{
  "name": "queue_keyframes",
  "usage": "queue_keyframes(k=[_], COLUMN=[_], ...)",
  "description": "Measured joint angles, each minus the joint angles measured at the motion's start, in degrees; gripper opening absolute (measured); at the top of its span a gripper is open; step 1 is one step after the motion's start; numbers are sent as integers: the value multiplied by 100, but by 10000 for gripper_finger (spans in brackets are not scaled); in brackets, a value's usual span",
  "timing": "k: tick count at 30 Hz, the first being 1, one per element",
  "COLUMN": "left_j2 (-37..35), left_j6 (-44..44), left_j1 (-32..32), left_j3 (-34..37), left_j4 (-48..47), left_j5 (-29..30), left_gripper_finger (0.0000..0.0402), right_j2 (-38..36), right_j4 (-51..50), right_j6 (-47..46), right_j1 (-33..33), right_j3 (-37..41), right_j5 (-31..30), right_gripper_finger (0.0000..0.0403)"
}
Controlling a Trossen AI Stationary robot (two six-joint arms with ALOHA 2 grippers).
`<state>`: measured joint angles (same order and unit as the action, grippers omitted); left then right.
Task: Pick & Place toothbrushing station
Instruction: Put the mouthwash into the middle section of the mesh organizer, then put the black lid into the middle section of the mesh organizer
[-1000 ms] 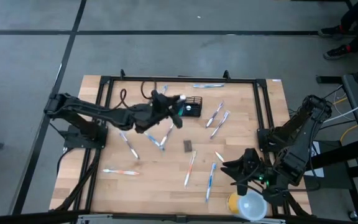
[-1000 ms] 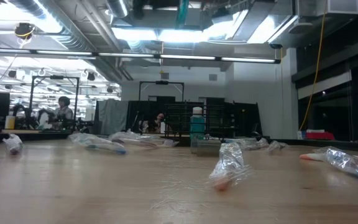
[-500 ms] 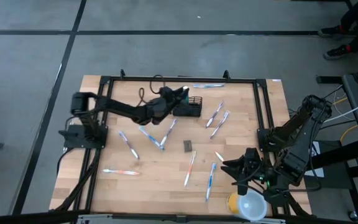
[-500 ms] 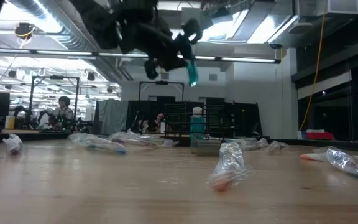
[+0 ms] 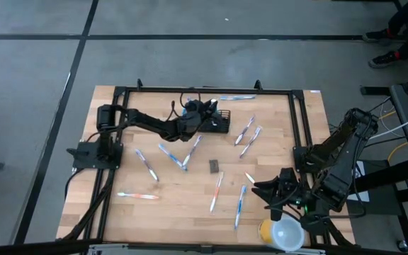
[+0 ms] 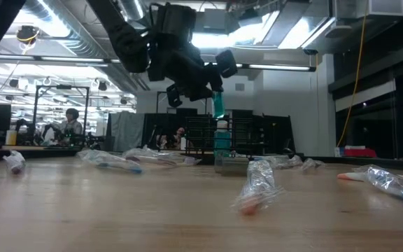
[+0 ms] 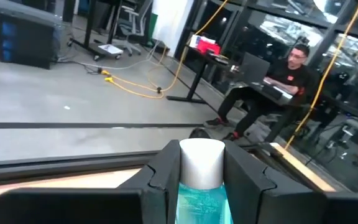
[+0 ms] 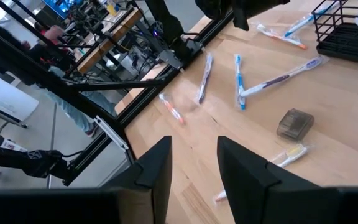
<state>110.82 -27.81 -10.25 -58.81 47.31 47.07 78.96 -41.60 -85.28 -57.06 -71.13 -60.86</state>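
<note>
**Inspector A:** Left arm status?

**Inspector B:** Extended across the far half of the table [image 5: 275,205], its end effector [image 5: 198,112] raised above the surface just beside the black mesh holder [image 5: 219,120]. The fingers [image 7: 247,180] are clamped on a small tube [image 7: 201,180] with teal contents and a white cap. In the low view the tube [image 6: 218,105] hangs cap-up, clear of the table, above the holder [image 6: 208,136].

**Inspector A:** Right arm?

**Inspector B:** Folded at the near right corner, end effector [image 5: 278,193] next to the round yellow cup [image 5: 280,232]. Its fingers [image 8: 157,171] stand apart with nothing between them.

**Inspector A:** Condition of the holder?

**Inspector B:** Black wire mesh, rectangular, upright near the far edge of the table. The low view shows a second teal tube [image 6: 221,143] with a white cap standing inside it. Wrapped toothbrushes [image 5: 244,130] lie scattered loose on the wood, and a small grey block [image 5: 213,165] sits mid-table.

**Inspector A:** Any legible markings?

**Inspector B:** None that I can read on the tube, holder or wrappers.
</note>
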Motion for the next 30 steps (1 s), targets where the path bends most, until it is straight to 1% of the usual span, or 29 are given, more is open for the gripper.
queue_keyframes(k=[5, 9, 18, 19, 23, 25, 27, 30], left_j2=[1, 3, 1, 1, 2, 1, 1, -3], left_j6=[-4, 17, 108, 102, 1, -40, -82, -210], left_j1=[-123, -231, -137, -133, -69, -48, -21, 43], left_j3=[0, -1, 2, 2, 2, 2, 2, 2], left_j4=[-277, -269, -680, -705, -759, -754, -756, -755], left_j5=[170, -32, -49, -38, 2, 3, 20, 106], left_gripper_finger=[87, 87, 87, 94, 158, 180, 191, 194], right_j2=[0, -2, -2, -2, -2, -2, -2, -2], right_j4=[0, 2, 26, 36, 70, 101, 178, 221], right_j6=[-44, -65, -65, -65, -65, -40, 34, 66], right_j1=[0, 0, 0, 0, 0, 0, 0, 0], right_j3=[0, 0, 0, 0, 0, 0, 0, 0], right_j5=[0, 0, 0, 0, 0, 0, -5, -23], right_gripper_finger=[130, 130, 130, 130, 130, 130, 130, 130])
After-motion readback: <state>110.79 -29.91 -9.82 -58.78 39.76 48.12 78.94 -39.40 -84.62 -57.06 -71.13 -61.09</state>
